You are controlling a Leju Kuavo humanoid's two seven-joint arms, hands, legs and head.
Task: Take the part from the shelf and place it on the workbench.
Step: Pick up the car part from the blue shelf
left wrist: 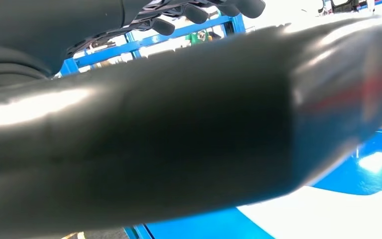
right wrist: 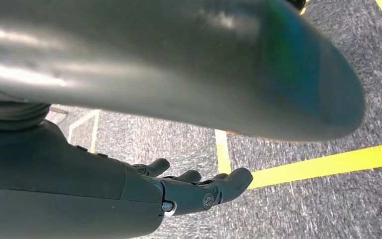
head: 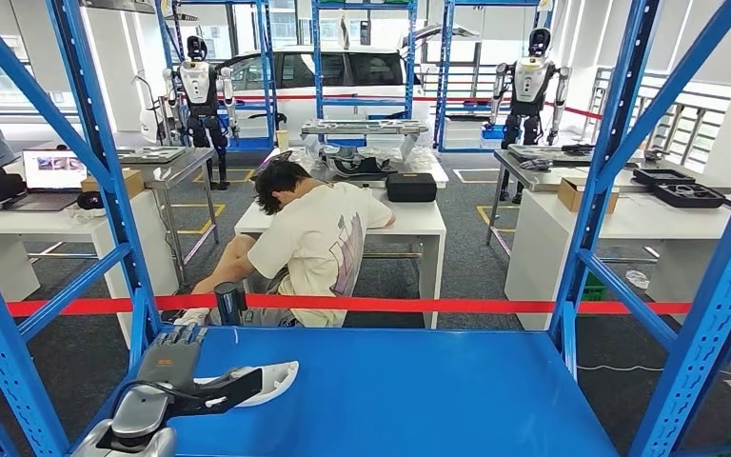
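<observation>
On blue shelf [head: 419,400]: white curved part [head: 271,381]

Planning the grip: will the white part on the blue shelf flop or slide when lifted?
The white part looks like a thin moulded shell, so probably stiff and light. Its smooth surface on the smooth blue shelf suggests it may slide under the left hand.

Left hand [head: 173,354] extended, apparently open; right hand [right wrist: 199,186] uncurled.
</observation>
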